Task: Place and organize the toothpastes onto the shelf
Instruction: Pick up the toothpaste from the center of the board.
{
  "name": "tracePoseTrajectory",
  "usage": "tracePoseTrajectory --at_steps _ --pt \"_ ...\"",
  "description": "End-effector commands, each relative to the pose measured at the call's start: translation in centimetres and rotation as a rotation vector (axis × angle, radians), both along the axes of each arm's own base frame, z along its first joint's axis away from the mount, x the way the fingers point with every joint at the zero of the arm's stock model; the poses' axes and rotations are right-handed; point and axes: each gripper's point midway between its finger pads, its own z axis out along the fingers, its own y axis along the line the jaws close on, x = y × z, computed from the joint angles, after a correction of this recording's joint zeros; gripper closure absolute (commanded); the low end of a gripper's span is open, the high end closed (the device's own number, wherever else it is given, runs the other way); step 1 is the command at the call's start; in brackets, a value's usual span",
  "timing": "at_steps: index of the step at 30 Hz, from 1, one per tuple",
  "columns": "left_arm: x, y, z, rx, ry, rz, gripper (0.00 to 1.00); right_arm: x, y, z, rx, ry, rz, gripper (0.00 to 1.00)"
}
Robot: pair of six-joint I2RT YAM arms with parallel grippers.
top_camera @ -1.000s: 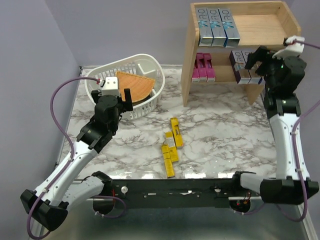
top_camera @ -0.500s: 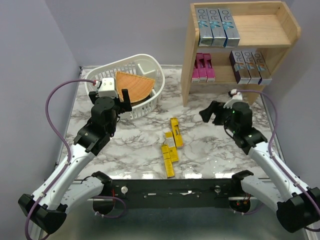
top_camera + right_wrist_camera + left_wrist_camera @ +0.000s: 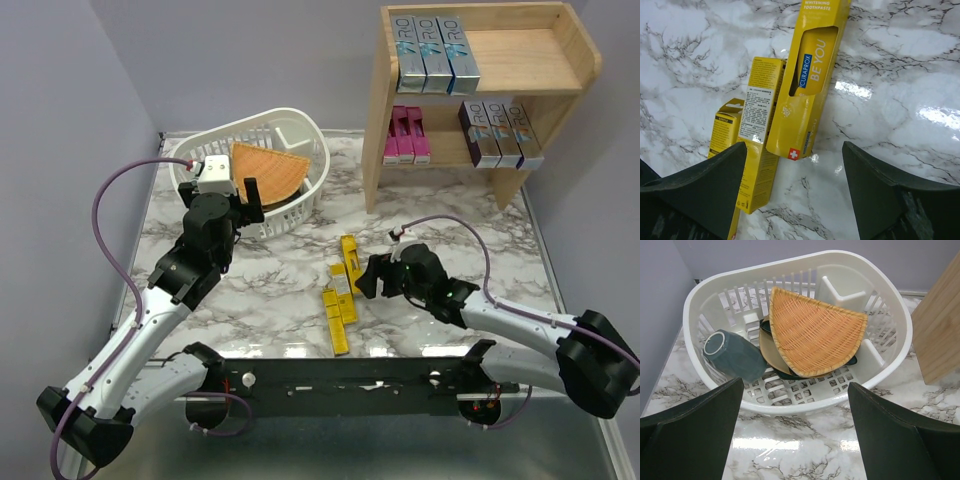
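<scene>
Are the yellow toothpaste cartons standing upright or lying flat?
Lying flat: the yellow cartons rest lengthwise on the marble table, broad printed faces up.

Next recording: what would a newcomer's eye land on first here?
The yellow toothpastes lying loose mid-table on the marble stand out most, with the open right gripper low at their right side. Next comes the wooden shelf at the far right, holding blue-silver cartons on top, with pink cartons and purple-silver cartons below.
</scene>
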Motion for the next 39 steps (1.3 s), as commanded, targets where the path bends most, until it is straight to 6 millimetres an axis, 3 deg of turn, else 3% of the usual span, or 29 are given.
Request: tracePoseTrajectory --at_steps 1,11,15,21,27,39 --pt "0.1 0.1 0.0 -0.005 0.000 0.002 0.01 1.9 1.6 0.2 0.002 -0.073 -0.063 0.16" --pt "0.2 0.0 -0.1 -0.001 0.004 0.000 0.01 2.8 2.0 -2.5 -0.084 -0.040 -0.097 0.24" --pt "0.2 0.0 -0.2 0.001 0.006 -0.002 0.01 3.2 0.5 -3.8 -0.165 -0.022 -0.168 0.25" --pt "0.2 0.0 -0.2 0.004 0.007 0.001 0.01 3.8 -1.6 -3.6 -0.234 -0.046 -0.252 0.27" --pt "0.3 0.0 -0.3 0.005 0.009 -0.001 0.01 3.4 0.1 -2.2 -0.171 -0.109 -0.129 0.27" --pt "0.5 -0.2 -0.7 0.011 0.015 -0.004 0.01 2.3 0.3 -4.5 -0.166 -0.101 -0.057 0.30"
